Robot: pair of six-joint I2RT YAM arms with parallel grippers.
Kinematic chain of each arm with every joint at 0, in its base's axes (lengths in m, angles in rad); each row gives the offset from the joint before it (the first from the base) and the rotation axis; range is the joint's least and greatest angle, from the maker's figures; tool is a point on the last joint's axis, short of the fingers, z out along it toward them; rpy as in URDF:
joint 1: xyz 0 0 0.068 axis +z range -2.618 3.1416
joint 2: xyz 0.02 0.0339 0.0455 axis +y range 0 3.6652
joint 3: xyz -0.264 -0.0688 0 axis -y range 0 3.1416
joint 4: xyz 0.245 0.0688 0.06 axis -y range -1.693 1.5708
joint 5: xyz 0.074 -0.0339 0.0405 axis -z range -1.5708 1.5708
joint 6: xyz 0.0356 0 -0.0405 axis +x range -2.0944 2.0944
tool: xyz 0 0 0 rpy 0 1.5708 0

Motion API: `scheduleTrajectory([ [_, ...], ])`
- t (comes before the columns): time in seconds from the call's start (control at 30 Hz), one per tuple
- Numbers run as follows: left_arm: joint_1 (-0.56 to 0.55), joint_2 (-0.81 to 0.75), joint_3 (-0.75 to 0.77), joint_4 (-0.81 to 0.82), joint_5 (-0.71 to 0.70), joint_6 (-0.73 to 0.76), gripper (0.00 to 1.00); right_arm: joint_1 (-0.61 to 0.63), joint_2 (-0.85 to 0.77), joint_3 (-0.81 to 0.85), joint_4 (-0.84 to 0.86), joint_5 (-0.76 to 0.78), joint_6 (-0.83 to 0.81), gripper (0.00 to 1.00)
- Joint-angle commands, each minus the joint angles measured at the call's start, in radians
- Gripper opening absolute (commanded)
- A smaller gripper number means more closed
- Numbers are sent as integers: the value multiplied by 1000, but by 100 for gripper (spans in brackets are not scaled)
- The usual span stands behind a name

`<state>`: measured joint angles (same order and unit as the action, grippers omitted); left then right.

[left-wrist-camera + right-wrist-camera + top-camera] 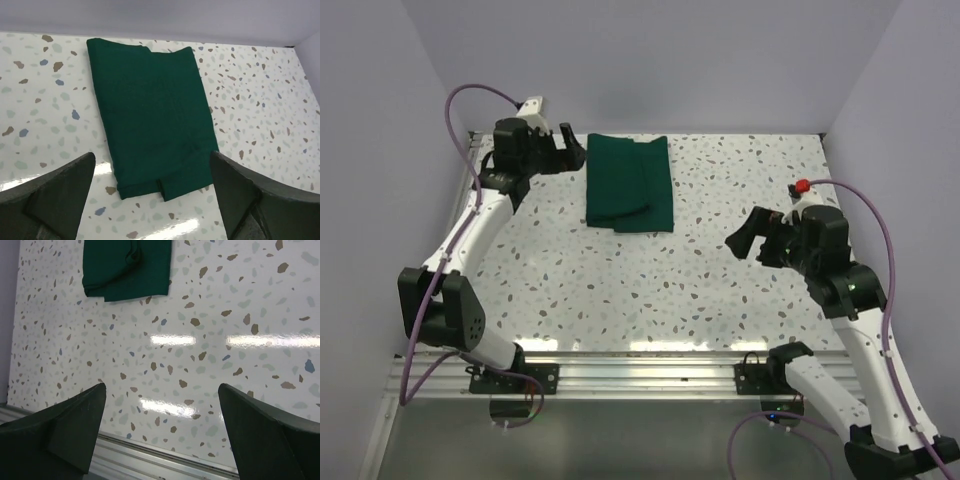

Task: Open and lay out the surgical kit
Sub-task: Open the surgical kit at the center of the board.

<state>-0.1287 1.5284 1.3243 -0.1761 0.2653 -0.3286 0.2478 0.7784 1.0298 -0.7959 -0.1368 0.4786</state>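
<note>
The surgical kit (628, 183) is a folded dark green cloth bundle lying flat at the back of the speckled table. It also shows in the left wrist view (152, 115) and at the top of the right wrist view (127, 267). No steel tray or instruments show. My left gripper (572, 150) is open and empty, just left of the bundle's far end, above the table. My right gripper (752, 240) is open and empty, well to the right of the bundle and nearer the front.
The white speckled table (720, 290) is walled by lilac panels at the back and sides. An aluminium rail (650, 365) runs along the near edge and shows in the right wrist view (150, 460).
</note>
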Motion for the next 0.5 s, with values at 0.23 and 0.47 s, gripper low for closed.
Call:
scheduleTrajectory([
  [0.23,-147,-63,-335,440,44,-382,100,-1,-188,-23,0,28,63,98],
  [0.47,-418,358,280,-241,-600,-47,100,-1,-200,-36,-91,58,22,98],
])
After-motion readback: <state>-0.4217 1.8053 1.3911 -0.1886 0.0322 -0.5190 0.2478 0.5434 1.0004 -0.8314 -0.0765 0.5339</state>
